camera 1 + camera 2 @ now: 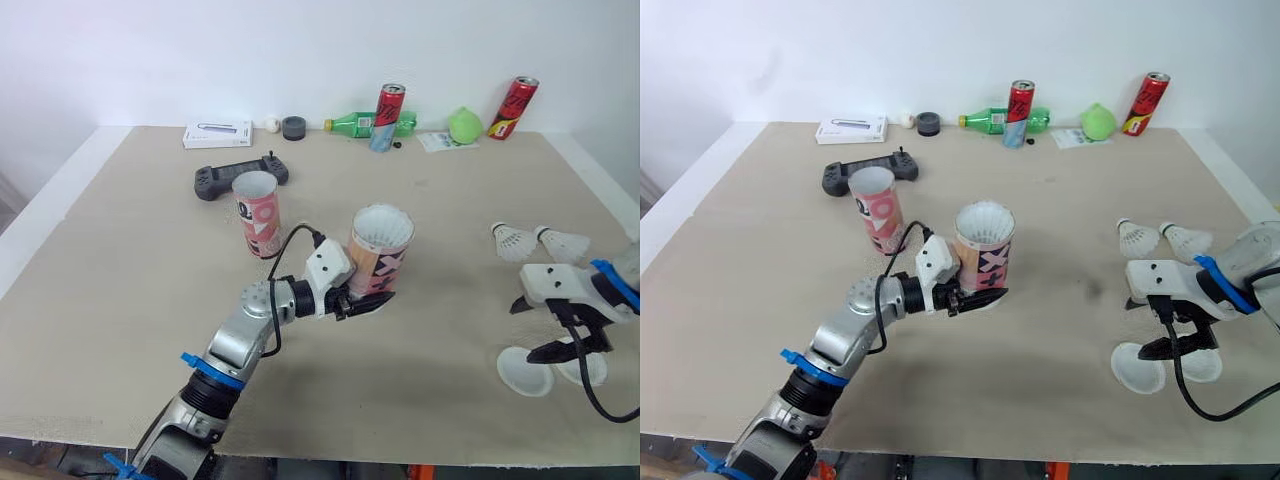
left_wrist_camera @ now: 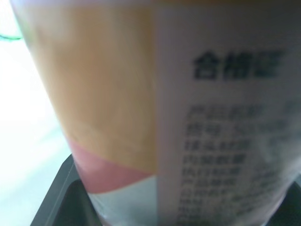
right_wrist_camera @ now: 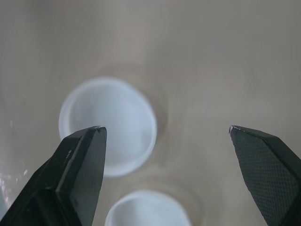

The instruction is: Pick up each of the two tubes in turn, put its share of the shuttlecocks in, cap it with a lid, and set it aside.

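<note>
My left gripper (image 1: 366, 302) is shut on the base of a patterned tube (image 1: 379, 250) at the middle of the table; the tube stands upright with white feathers showing in its mouth. The left wrist view has the tube's label (image 2: 164, 103) close up between the fingers (image 2: 61, 197). A second open tube (image 1: 257, 212) stands upright just behind and to the left. Two shuttlecocks (image 1: 513, 241) (image 1: 565, 243) lie at the right. My right gripper (image 3: 165, 128) hangs open over two white lids (image 3: 109, 125) (image 3: 148, 209) near the front right edge.
A black game controller (image 1: 240, 180) lies behind the tubes. Along the back edge are a white box (image 1: 217, 134), a black round object (image 1: 294, 127), a green bottle (image 1: 365, 124), two red cans (image 1: 388, 116) (image 1: 513, 108) and a green ball (image 1: 465, 125).
</note>
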### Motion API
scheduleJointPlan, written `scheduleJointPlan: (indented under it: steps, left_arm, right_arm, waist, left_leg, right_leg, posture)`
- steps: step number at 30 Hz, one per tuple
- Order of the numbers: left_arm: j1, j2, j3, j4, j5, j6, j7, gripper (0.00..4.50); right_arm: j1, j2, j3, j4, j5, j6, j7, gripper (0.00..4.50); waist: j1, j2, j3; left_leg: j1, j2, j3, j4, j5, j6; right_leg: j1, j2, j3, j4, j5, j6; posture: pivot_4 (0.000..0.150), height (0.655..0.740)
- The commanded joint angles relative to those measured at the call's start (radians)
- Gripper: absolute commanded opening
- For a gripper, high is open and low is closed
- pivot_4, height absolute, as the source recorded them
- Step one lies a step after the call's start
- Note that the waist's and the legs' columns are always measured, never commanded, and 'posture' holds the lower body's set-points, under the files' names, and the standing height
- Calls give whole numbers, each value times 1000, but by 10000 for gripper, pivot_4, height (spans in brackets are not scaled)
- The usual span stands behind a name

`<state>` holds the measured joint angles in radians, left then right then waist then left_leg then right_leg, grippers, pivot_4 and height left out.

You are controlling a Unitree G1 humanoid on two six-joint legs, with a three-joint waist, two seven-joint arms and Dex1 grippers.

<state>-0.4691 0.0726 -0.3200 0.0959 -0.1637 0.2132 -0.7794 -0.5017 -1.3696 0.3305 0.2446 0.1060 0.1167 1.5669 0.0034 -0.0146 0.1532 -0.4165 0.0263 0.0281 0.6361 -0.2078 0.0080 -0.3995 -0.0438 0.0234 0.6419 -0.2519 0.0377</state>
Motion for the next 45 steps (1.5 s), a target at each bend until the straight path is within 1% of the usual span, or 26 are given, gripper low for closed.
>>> scheduleJointPlan:
  steps: [1,3,7,8,10,11,12,13,15,16,18,22,25,27,28,30,31,34,37,40,45]
  left_arm:
    - [32,-14,-9,87,31,-112,24,27257]
    - [57,-16,-10,121,38,-154,25,27257]
    - [94,-10,-18,153,44,-179,22,27257]
    - [98,-8,-19,157,44,-178,22,27257]
    - [104,-3,-17,164,45,-181,22,27257]
    - [105,-2,-15,166,45,-180,23,27257]
    - [106,-1,-14,166,44,-179,24,27257]
    - [106,-1,-13,164,43,-177,25,27257]
    - [106,0,-13,163,43,-175,26,27257]
    - [105,0,-13,163,44,-175,26,27257]
    - [105,0,-14,164,44,-177,26,27257]
    - [102,-1,-11,171,43,-181,26,27257]
    - [102,1,-10,178,42,-184,24,27257]
    - [102,3,-9,181,43,-184,23,27257]
    - [101,4,-8,181,43,-183,23,27257]
    - [99,5,-7,186,45,-184,22,27257]
    - [97,6,-7,189,46,-186,21,27257]
    - [93,5,-5,200,47,-190,19,27257]
    - [87,5,-7,208,51,-194,17,27257]
    - [77,14,-19,213,73,-189,21,27257]
    - [62,15,-24,211,77,-168,23,27257]
  right_arm:
    - [11,34,-28,11,-34,-22,10,44840]
    - [20,55,-29,14,-53,-25,1,44840]
    - [35,88,-31,34,-88,-40,-5,44840]
    - [37,94,-33,36,-92,-42,-6,42437]
    - [47,99,-35,36,-99,-47,-2,36040]
    - [55,98,-38,32,-99,-49,3,32165]
    - [61,99,-42,29,-97,-48,6,27317]
    - [67,99,-47,27,-93,-45,12,23784]
    - [76,98,-55,25,-89,-43,19,14196]
    - [79,98,-59,24,-89,-44,19,8316]
    - [84,99,-64,22,-89,-45,20,254]
    - [101,104,-82,9,-69,-35,31,254]
    - [85,111,-116,-28,13,31,46,254]
    - [-1,150,-170,-73,140,157,47,254]
    - [-82,197,-207,-90,199,223,22,254]
    - [-215,278,-249,-106,259,299,-39,254]
    - [-273,315,-260,-110,272,323,-72,254]
    - [-432,420,-278,-138,289,378,-168,254]
    - [-512,473,-275,-163,288,399,-205,254]
    - [-558,499,-243,-208,273,389,-200,254]
    - [-560,481,-179,-296,246,366,-143,254]
  waist:
    - [0,0,0]
    - [0,0,0]
    - [2,2,-1]
    - [1,2,-1]
    - [2,1,-1]
    - [2,1,-1]
    - [2,1,-1]
    - [2,1,-1]
    - [2,1,-1]
    - [2,1,-1]
    - [2,1,-1]
    - [2,1,-1]
    - [2,1,-1]
    - [-1,0,-1]
    - [-6,1,-1]
    - [-19,6,1]
    - [-22,6,2]
    - [-21,5,0]
    - [-17,-1,-2]
    - [-10,-2,-2]
    - [-8,-2,-2]
  left_leg:
    - [1,2,0,0,0,0]
    - [1,2,0,0,0,0]
    - [2,3,0,0,1,-1]
    - [3,3,0,0,1,-1]
    - [4,3,0,0,1,-1]
    - [6,3,0,0,1,-1]
    - [8,2,0,0,1,-1]
    - [9,2,0,0,0,-1]
    - [10,3,0,0,0,-1]
    - [10,3,0,0,0,-1]
    - [10,3,0,0,0,-1]
    - [11,3,0,0,0,-1]
    - [11,3,0,0,0,-1]
    - [11,4,0,0,0,-1]
    - [12,4,0,0,0,-1]
    - [14,3,0,1,1,-1]
    - [14,0,-3,1,2,-1]
    - [14,1,-3,1,5,-4]
    - [12,3,-5,1,4,-4]
    - [10,3,-4,0,4,-5]
    - [9,1,-3,0,3,-4]
  right_leg:
    - [0,2,1,0,1,-1]
    - [0,4,2,0,2,-2]
    - [0,5,3,3,1,-2]
    - [1,5,3,3,1,-3]
    - [3,5,4,3,1,-2]
    - [4,5,4,3,1,-2]
    - [6,5,4,3,1,-2]
    - [8,5,3,3,0,-2]
    - [9,5,2,3,-1,-3]
    - [9,5,2,3,-1,-3]
    - [10,5,1,3,-1,-3]
    - [10,5,1,3,0,-3]
    - [11,5,1,3,0,-3]
    - [10,6,3,3,1,-4]
    - [10,6,3,3,1,-4]
    - [10,6,6,3,4,-4]
    - [10,6,7,4,5,-3]
    - [10,9,6,4,5,-4]
    - [10,10,4,4,5,-6]
    - [9,7,4,4,6,-7]
    - [7,4,6,4,7,-7]
  posture:
    - [1500,7400]
    - [1500,7400]
    - [1500,7400]
    - [1500,7400]
    - [1500,7400]
    - [1500,7400]
    - [1500,7400]
    - [1500,7400]
    - [1500,7400]
    - [1500,7400]
    - [1500,7400]
    - [1500,7400]
    - [1500,7400]
    - [1500,7400]
    - [1500,7400]
    - [1500,7400]
    - [1500,7400]
    - [1500,7400]
    - [1500,7400]
    - [1500,7400]
    - [1500,7400]
